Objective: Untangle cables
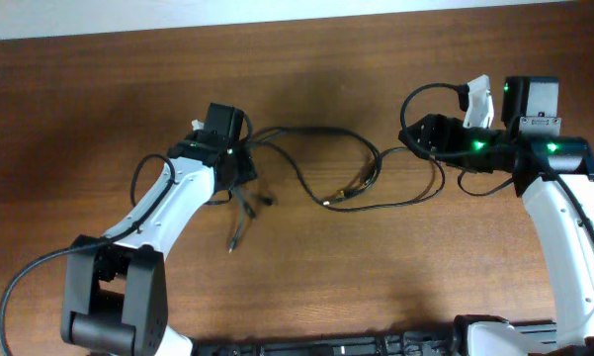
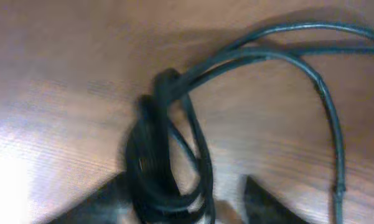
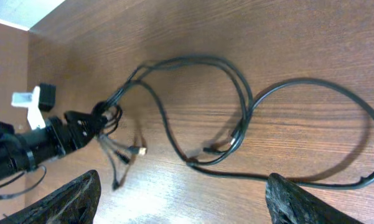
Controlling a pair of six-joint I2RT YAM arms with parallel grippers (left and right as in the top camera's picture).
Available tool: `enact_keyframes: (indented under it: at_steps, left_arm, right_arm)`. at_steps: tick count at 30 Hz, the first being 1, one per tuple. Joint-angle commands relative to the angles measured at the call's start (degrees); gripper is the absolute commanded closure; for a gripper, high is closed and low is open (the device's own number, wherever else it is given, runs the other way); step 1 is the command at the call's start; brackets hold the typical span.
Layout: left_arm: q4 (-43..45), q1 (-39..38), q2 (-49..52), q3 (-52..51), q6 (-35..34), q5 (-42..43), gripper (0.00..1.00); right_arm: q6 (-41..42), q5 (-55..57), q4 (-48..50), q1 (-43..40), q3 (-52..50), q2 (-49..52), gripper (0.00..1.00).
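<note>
The cables (image 1: 321, 132) are thin black cords on the brown table, running in loops from a knotted bundle (image 1: 245, 166) at the left toward the right arm. Loose plug ends (image 1: 235, 237) trail below the bundle, and a gold-tipped plug (image 1: 341, 195) lies mid-table. My left gripper (image 1: 245, 176) is down over the bundle. In the left wrist view the bundle (image 2: 155, 155) sits between its fingers (image 2: 264, 202), with a gap on the right side, so that gripper (image 2: 187, 202) is open around it. My right gripper (image 3: 182, 186) is open, above bare wood near a wide loop (image 3: 336, 87).
The table's far edge (image 1: 297, 25) runs along the top, against a pale wall. Black arm bases (image 1: 114, 297) stand at the near edge. Thicker black wires (image 1: 425, 94) arch over the right arm. The left arm (image 3: 43, 140) shows in the right wrist view.
</note>
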Motion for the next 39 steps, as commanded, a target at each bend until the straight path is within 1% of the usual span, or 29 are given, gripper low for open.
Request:
enact_keyframes:
  at_steps: [1, 2, 3, 6, 8, 10, 12, 14, 15, 17, 19, 21, 22, 26, 30, 34, 36, 39]
  left_arm:
    - [1.7, 0.2, 0.5, 0.6, -0.8, 2.4, 0.89]
    - [1.7, 0.2, 0.5, 0.6, -0.8, 2.4, 0.96]
    - [1.6, 0.2, 0.5, 0.6, -0.8, 2.4, 1.0]
    - [1.0, 0.1, 0.5, 0.6, -0.7, 2.4, 1.0]
    - [1.2, 0.1, 0.5, 0.7, 2.3, 2.6, 1.0]
    - [1.6, 0.1, 0.4, 0.9, 7.5, 5.4, 1.0]
    - [3.3, 0.1, 0.0, 2.0, 19.2, 15.0, 1.0]
    - [4.7, 0.1, -0.9, 4.2, 39.1, 33.9, 1.0]
    - [4.7, 0.1, -1.8, 5.4, 49.2, 45.9, 1.0]
    - [4.8, 0.1, -3.0, 5.9, 57.6, 57.0, 1.0]
    - [4.9, 0.1, -4.3, 6.0, 63.2, 65.0, 1.0]
    - [5.1, 0.1, -5.8, 6.0, 65.6, 69.6, 1.0]
    - [5.3, 0.1, -7.0, 6.0, 66.1, 72.4, 1.0]
    - [5.5, 0.1, -8.8, 6.0, 66.1, 81.9, 1.0]
    - [7.9, -0.2, -9.1, 6.0, 66.1, 91.4, 1.0]
    - [8.1, -2.6, -9.0, 6.0, 66.1, 92.4, 1.0]
    - [8.2, -4.8, -9.1, 6.0, 66.1, 92.4, 1.0]
    - [8.3, -7.1, -9.1, 6.0, 66.1, 92.3, 1.0]
  right_arm:
    - [-0.9, 0.4, -0.6, -0.2, 0.1, -0.8, 0.16]
    - [-0.9, 1.0, -0.9, -0.2, 0.1, -0.8, 0.16]
    - [-0.9, 1.7, -1.4, -0.2, 0.1, -0.8, 0.16]
    - [-0.9, 1.7, -1.6, -0.1, 0.1, -0.8, 0.16]
    - [-0.9, 1.5, -1.8, -0.1, 0.1, -0.8, 0.17]
    - [-1.7, 1.1, -2.4, -0.1, 0.1, -0.8, 0.17]
    - [-8.8, -3.2, -2.9, 0.0, 0.1, -0.8, 0.17]
    - [-19.7, -11.5, -4.3, 0.0, 0.1, -1.0, 0.17]
    - [-23.6, -14.2, -5.2, 0.0, 0.1, -1.4, 0.18]
    - [-29.1, -16.9, -7.0, 0.1, 0.1, -2.6, 0.17]
    - [-33.1, -17.0, -8.6, 0.5, 0.2, -4.8, 0.17]
    - [-35.8, -16.9, -9.1, 1.2, 0.2, -7.6, 0.18]
    - [-38.1, -16.7, -9.1, 2.0, 0.2, -10.6, 0.17]
    - [-43.6, -16.6, -9.1, 3.5, 0.2, -16.9, 0.17]
    - [-48.9, -16.8, -9.1, 4.9, 0.2, -20.8, 0.17]
    - [-55.6, -17.0, -8.9, 7.3, 0.2, -23.8, 0.27]
    - [-57.9, -17.0, -8.8, 7.9, 0.2, -24.4, 0.28]
    - [-58.1, -16.9, -8.2, 7.8, 0.2, -24.4, 0.28]
